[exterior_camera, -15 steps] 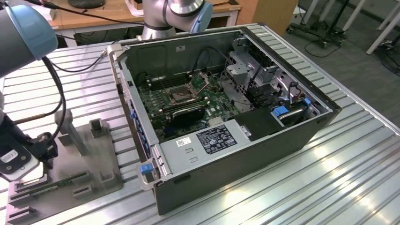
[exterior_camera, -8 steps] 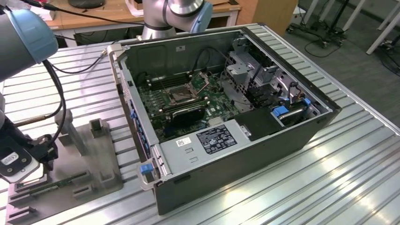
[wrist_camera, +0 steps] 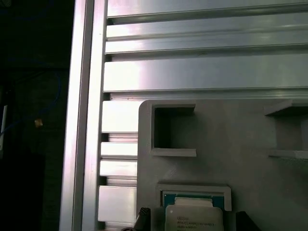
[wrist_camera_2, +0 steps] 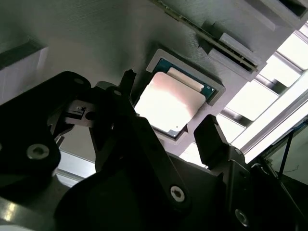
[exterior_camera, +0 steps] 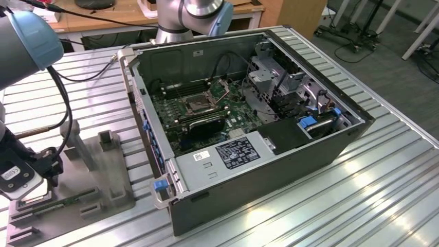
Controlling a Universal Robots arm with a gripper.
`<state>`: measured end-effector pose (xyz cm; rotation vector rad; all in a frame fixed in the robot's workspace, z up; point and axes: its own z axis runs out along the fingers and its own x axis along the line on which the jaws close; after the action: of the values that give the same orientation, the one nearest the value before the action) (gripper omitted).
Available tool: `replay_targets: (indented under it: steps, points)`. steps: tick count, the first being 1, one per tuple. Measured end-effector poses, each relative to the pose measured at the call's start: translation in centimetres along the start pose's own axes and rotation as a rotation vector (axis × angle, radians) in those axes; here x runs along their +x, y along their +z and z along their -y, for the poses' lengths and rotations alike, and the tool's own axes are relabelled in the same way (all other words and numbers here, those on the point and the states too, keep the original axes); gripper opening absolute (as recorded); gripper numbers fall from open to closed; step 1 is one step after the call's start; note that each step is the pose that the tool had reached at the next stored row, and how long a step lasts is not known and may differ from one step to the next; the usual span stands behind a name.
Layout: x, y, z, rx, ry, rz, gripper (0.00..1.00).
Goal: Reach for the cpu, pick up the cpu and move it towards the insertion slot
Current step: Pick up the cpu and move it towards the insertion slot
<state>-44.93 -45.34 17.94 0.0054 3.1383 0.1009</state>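
Cpu (wrist_camera_2: pixel 168 103) lies in a tray (wrist_camera_2: pixel 96 38) recess in the second wrist view; claw (wrist_camera_2: pixel 168 102) released, fingers (wrist_camera_2: pixel 126 82) astride, apparently clear. First wrist view: centre it squarely before clenching. Exterior view: insertion slot (exterior_camera: pixel 199 104) well apart, inside case (exterior_camera: pixel 288 149).

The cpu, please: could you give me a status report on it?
Gripper open, fingers either side of the cpu. It sits in the grey tray recess, not lifted. Insertion slot across in the computer case. Nothing seen in the way.
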Motion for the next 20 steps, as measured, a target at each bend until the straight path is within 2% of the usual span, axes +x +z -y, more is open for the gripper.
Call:
replay_targets:
  steps: [8,9,16,17,18,19,20]
  points:
    - [0.00,0.06,-0.09,0.0000,0.000,-0.0001,0.75]
    - [0.00,0.06,-0.09,0.0001,0.000,-0.0001,0.68]
    - [0.00,0.08,-0.09,0.0000,-0.002,-0.0003,0.68]
    - [0.00,0.08,-0.08,0.0000,-0.002,-0.0002,0.67]
    - [0.00,0.08,-0.08,0.0000,-0.002,-0.0003,0.60]
    - [0.00,0.08,-0.09,0.0001,-0.002,-0.0003,0.60]
    - [0.00,0.08,-0.08,0.0000,-0.002,-0.0004,0.55]
